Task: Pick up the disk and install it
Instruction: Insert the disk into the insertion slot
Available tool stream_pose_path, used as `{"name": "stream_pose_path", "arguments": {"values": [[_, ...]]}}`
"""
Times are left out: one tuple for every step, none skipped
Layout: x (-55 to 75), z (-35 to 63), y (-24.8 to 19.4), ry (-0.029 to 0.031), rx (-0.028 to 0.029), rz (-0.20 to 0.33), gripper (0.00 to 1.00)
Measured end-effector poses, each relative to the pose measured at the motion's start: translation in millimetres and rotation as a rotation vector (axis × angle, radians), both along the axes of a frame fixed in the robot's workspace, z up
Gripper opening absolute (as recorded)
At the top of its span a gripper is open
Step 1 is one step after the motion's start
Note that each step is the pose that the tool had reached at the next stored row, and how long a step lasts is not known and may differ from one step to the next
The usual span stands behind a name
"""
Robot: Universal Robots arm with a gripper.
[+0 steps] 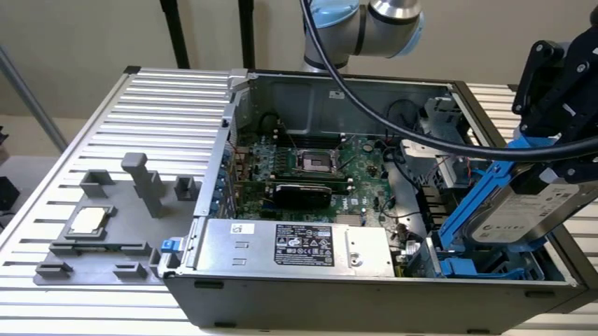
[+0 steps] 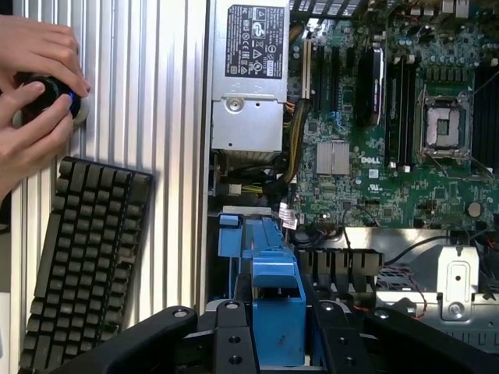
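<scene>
The disk (image 1: 529, 210), silver-grey metal with a white label in a bright blue frame, hangs tilted over the front corner of the open computer case (image 1: 374, 290), at the exterior view's right. My gripper (image 1: 550, 162) is shut on its upper end. Just below the disk sits a blue drive bay (image 1: 478, 267), and the frame's lower end reaches down to it. In the wrist view the blue frame (image 2: 277, 308) sits clamped between my black fingers (image 2: 232, 343), with the blue bay (image 2: 248, 236) directly beyond it.
Inside the case lie the motherboard (image 1: 313, 164) and a grey power supply (image 1: 291, 246) with a black label. A small silver CPU chip (image 1: 88, 221) rests on a grey fixture on the slatted table. A person's hands (image 2: 35, 86) hold a knob beside a black keyboard (image 2: 86, 249).
</scene>
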State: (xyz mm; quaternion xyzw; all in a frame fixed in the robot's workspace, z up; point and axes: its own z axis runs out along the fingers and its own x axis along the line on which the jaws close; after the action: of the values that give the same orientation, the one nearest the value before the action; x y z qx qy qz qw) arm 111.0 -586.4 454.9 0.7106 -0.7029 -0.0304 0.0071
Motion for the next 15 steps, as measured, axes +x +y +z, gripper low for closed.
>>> {"name": "stream_pose_path", "arguments": {"values": [[0.0, -0.2, 0.0, 0.0, 0.0, 0.0, 0.33], [0.0, -0.3, 0.0, 0.0, -0.0001, 0.0, 0.33], [0.0, -0.7, 0.0, 0.0, -0.0001, 0.0, 0.33], [0.0, -1.1, 0.0, 0.0, -0.0002, 0.0, 0.33], [0.0, -1.6, 0.0, 0.0, -0.0005, 0.0, 0.33], [0.0, -2.2, 0.0, 0.0, -0.0005, 0.0, 0.33], [0.0, -2.8, 0.0, 0.0, -0.0007, 0.0, 0.33], [0.0, -3.5, 0.0, 0.0, -0.0008, 0.0, 0.33], [0.0, -4.2, 0.0, 0.0, -0.001, 0.0, 0.33], [0.0, -4.9, 0.0, 0.0, -0.0012, 0.0, 0.33], [0.0, -5.6, 0.0, 0.0, -0.0013, 0.0, 0.33], [0.0, -6.3, 0.0, 0.0, -0.0016, 0.0, 0.33], [0.0, -6.8, 0.0, 0.0001, -0.0018, 0.0, 0.33], [0.0, -7.2, 0.0, 0.0002, -0.0021, 0.0, 0.33], [0.0, -7.7, 0.0, 0.0005, -0.0022, 0.0, 0.33]]}}
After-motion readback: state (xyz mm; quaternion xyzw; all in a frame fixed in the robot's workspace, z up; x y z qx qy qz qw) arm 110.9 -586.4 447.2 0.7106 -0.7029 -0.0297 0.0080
